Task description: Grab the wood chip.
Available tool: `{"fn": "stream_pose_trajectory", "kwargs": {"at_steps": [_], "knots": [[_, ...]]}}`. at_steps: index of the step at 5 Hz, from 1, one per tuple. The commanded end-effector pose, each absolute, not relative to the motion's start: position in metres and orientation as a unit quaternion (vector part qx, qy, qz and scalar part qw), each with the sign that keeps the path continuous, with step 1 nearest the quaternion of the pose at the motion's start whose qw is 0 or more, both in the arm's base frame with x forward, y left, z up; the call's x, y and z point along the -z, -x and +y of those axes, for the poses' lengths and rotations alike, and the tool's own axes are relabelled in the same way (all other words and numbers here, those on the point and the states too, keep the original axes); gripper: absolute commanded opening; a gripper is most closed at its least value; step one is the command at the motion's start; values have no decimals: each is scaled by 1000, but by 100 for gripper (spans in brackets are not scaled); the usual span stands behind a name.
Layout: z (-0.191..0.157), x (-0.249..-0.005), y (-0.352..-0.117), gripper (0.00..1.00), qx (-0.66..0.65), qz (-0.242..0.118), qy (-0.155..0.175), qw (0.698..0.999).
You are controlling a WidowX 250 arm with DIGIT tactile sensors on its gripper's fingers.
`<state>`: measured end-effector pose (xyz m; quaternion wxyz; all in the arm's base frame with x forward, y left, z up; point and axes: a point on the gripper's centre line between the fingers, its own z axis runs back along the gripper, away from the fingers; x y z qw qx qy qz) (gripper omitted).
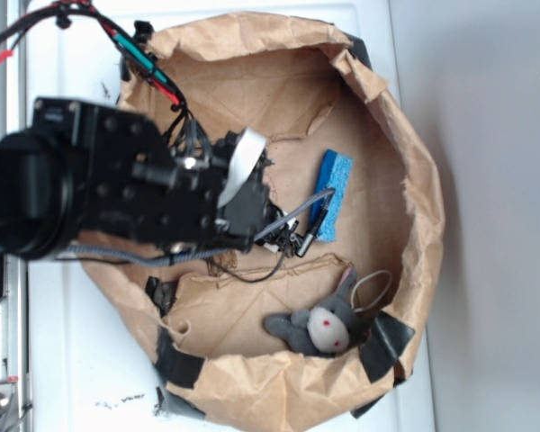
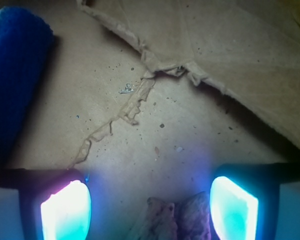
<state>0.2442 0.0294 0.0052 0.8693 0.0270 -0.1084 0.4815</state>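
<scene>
End effector: jaws spread wide, gripping nothing.
Wood chip: lying between the fingers.
Writing: none legible.

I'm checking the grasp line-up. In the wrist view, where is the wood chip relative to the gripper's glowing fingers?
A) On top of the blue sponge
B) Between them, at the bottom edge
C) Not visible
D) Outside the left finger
B: the wood chip lies between the two lit fingers, with the gripper open around it.

wood chip: cut off by wrist view's bottom edge, only ragged top shows | exterior: hidden under the arm (tool too) | blue sponge: cropped at left edge, blurred | tool fingers: glowing, tips cropped
</scene>
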Motion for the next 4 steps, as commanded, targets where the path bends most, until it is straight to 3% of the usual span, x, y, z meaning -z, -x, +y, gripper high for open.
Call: {"fn": "stream_pose_trajectory", "kwargs": {"at_steps": [1,4], "knots": [[39,-4,-239,0,-506,-119,-23,854],[39,-22,-244,0,-521,-119,-10,845]]}}
